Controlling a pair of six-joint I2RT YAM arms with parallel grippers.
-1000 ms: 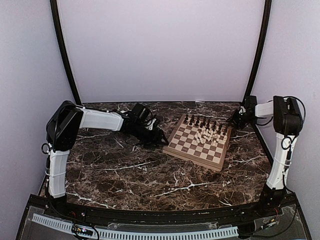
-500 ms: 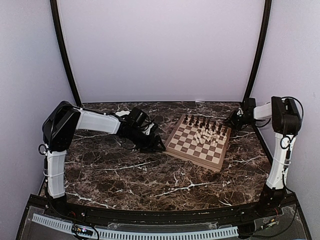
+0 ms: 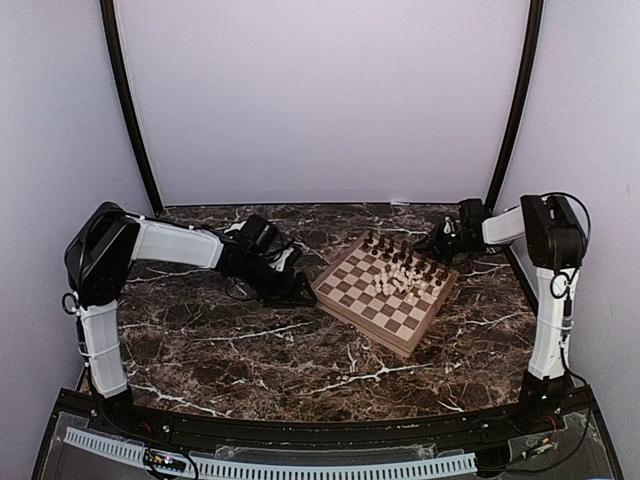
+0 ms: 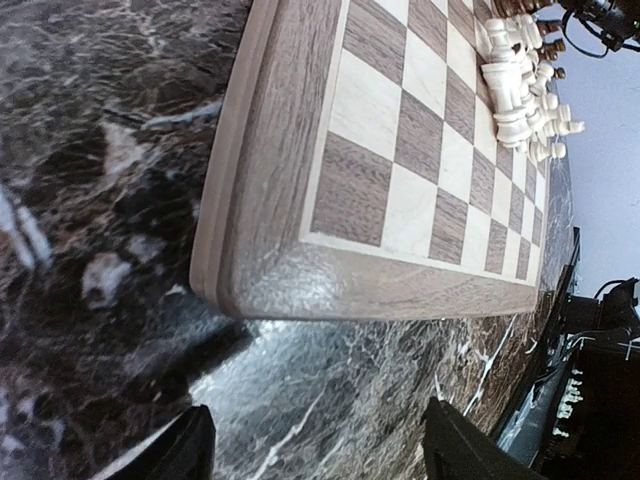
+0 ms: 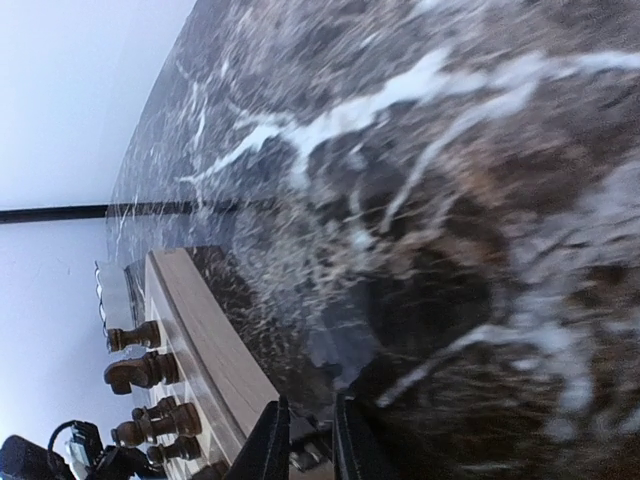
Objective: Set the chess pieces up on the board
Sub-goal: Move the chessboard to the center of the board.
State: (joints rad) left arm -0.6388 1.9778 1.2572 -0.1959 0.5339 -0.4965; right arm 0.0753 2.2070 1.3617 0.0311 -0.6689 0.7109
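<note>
Just ahead of my left pincer (image 4: 315, 420), spread wide and empty, the chessboard (image 4: 280, 270) sits on the marble desk (image 4: 90, 200), with cream pieces (image 4: 515, 90) clustered beyond. My right pincer (image 5: 307, 412) is nearly closed beside the dark pieces (image 5: 140, 372); I cannot tell whether it grips anything.

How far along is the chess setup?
Partly. The dark brown turned pieces stand in a row along the checkered wooden board's far edge. The left gripper is open and empty at the board's corner. The cream-white pieces sit bunched mid-board, unplaced.
</note>
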